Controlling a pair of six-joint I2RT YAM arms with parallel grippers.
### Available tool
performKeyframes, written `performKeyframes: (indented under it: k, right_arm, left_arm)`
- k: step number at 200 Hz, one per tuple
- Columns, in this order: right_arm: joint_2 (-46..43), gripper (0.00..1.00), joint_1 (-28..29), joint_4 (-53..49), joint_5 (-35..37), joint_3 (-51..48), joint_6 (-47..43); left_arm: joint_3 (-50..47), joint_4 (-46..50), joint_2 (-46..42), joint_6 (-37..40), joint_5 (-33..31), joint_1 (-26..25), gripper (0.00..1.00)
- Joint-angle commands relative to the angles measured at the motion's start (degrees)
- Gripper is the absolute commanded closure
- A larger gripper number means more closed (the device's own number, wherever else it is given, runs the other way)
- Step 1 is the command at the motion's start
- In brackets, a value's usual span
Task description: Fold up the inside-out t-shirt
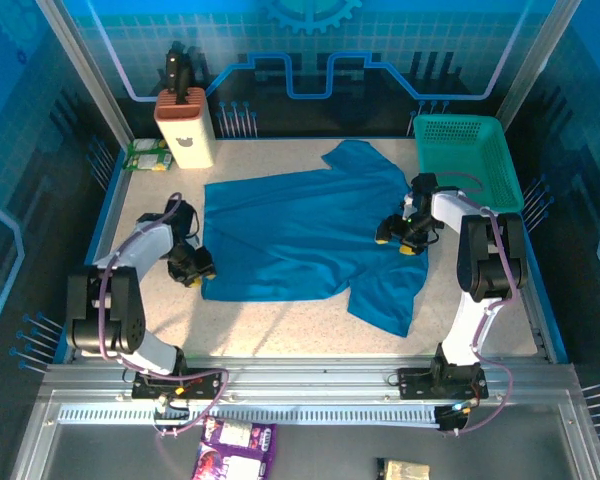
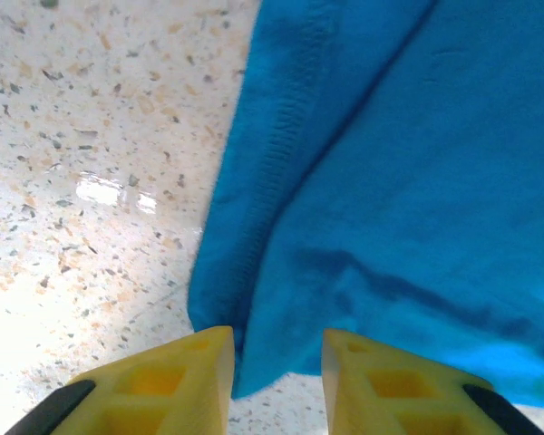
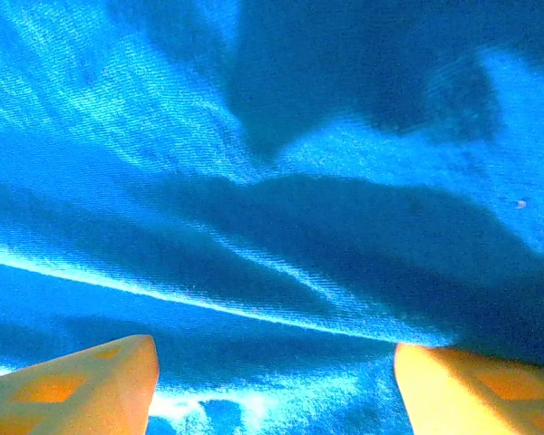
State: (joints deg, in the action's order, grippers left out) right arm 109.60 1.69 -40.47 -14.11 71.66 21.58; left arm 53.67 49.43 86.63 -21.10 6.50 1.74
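Medium-blue soft cloth t-shirt (image 1: pixel 300 230) lies spread flat mid-way across the speckled white table (image 1: pixel 280 320). Left gripper (image 1: pixel 193 268), jaws slightly apart, straddles the near-left hem corner. Right gripper (image 1: pixel 395 243), jaws wide apart, sits over the right side, probably to pair the fold.

I count one t-shirt (image 1: pixel 300 225), one basket (image 1: pixel 467 160), one knife block (image 1: pixel 185 132) and one green packet (image 1: pixel 148 155). My grippers number two: left gripper (image 1: pixel 195 270), right gripper (image 1: pixel 397 240).
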Motion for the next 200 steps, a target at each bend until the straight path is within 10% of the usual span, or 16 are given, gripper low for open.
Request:
performKeyframes:
  k: [1, 72, 115, 136, 200]
  right_arm:
    - [0.36, 0.28, -0.72, -1.01, 2.51, -0.66, -0.46]
    - [0.35, 0.28, -0.63, -1.11, 2.36, -0.72, -0.64]
    - [0.83, 0.28, -0.56, -0.93, 2.59, -0.82, -0.5]
    - [0.75, 0.28, -0.56, -0.93, 2.85, -1.0, -0.49]
    - [1.33, 0.27, -0.72, -1.15, 4.34, -0.91, 0.29]
  left_arm:
    - [-0.31, 1.23, -0.38, -1.0, 3.16, -0.35, 0.66]
    - [-1.19, -3.27, 6.97, -0.83, 2.36, -0.42, 0.64]
    - [-1.21, -4.56, 7.3, -0.97, 1.59, -0.38, 0.86]
    - [-1.13, -3.68, 4.61, -1.73, 0.51, -0.42, 1.0]
    - [-3.09, 8.22, -12.77, -9.73, -3.83, -1.61, 1.0]
